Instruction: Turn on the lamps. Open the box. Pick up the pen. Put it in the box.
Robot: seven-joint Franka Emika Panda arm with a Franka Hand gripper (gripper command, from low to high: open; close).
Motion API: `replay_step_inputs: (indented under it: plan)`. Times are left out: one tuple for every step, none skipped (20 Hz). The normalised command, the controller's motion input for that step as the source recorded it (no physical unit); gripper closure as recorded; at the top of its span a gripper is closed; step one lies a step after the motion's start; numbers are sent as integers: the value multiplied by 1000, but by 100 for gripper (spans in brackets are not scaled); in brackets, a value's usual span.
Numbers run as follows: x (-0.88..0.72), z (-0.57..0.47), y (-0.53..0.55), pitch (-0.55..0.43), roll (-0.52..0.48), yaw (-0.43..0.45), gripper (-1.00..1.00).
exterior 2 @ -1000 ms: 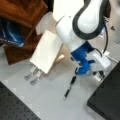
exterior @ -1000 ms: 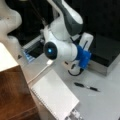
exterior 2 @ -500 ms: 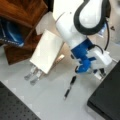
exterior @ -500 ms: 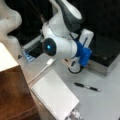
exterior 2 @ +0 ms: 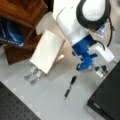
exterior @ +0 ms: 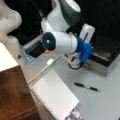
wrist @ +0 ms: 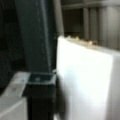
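Note:
The pen (exterior: 87, 87) (exterior 2: 70, 87) lies flat on the grey table in both front views, with nothing touching it. The box (exterior: 106, 61) (exterior 2: 108, 100) is a flat black-lidded case with silver sides, and its lid is partly raised. My gripper (exterior 2: 102, 70) hangs off the blue wrist, above the table holding the edge of the box's lid and well clear of the pen. A broad cream-white block (wrist: 85, 82) with a slanted top edge fills the right of the wrist view, next to a dark upright post (wrist: 37, 50). A black finger shows at the lower left of the wrist view.
A white cable with a switch (exterior: 50, 61) runs across the table under the arm. A pale flat panel on metal feet (exterior: 55, 96) (exterior 2: 47, 51) stands next to a brown wooden block (exterior: 15, 95) (exterior 2: 23, 10). A rounded glossy white body (exterior: 8, 20) sits top left.
The arm has risen a little. The pen and the cable have not moved.

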Motion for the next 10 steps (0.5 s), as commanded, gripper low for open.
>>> replay_step_inputs:
  plan:
    - [174,352,26,46,-97,13,100]
    - [187,339,24,45,-99,21,100]
    - [196,309,15,46,-101,27,100]
    - [202,275,2,46,-103,32,100]
    - [206,245,-12,48,-105,44,100]
    - [208,251,-10,49,-107,49,100]
    - [211,255,-8,61,-116,65,100]
    - [220,271,-2,65,-121,78,100]
    - [225,276,0,67,-123,82,100]
    - [230,301,4,61,-125,105,100]
